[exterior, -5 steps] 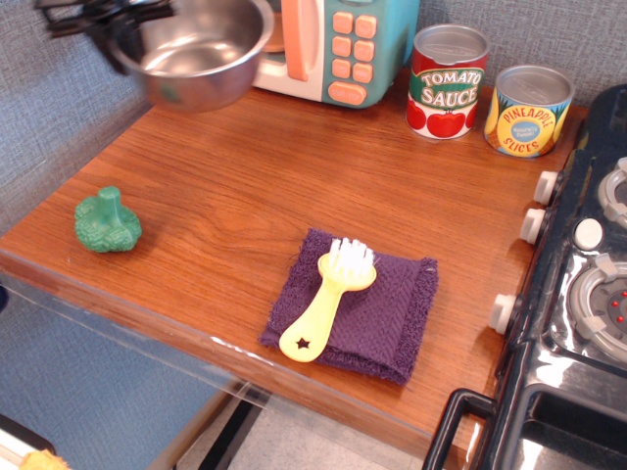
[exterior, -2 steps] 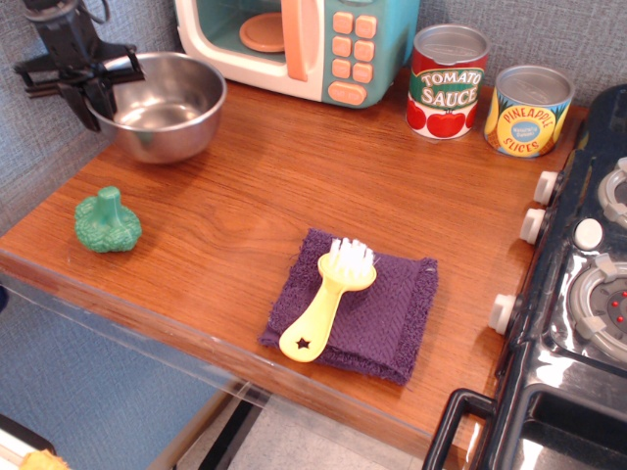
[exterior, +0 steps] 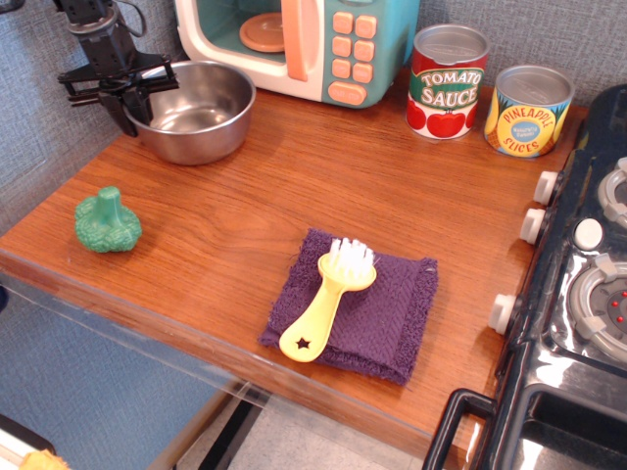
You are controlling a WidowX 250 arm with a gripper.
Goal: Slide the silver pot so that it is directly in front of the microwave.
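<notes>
The silver pot (exterior: pixel 199 110) stands upright on the wooden counter at the back left, just left of and in front of the microwave's (exterior: pixel 304 44) left corner. The microwave is teal with a white-framed door, an orange handle and orange buttons, and it stands at the back edge. My black gripper (exterior: pixel 133 104) comes down from the upper left and is shut on the pot's left rim, with one finger inside the bowl and one outside.
A tomato sauce can (exterior: pixel 447 80) and a pineapple slices can (exterior: pixel 527 110) stand right of the microwave. A green broccoli toy (exterior: pixel 107 221) lies front left. A yellow brush (exterior: pixel 326 299) rests on a purple cloth (exterior: pixel 362 308). A toy stove (exterior: pixel 578 294) borders the right side.
One second ago the pot was higher and nearer the microwave door. It then sat further left on the counter. Now gripper and pot have shifted right towards the microwave.
</notes>
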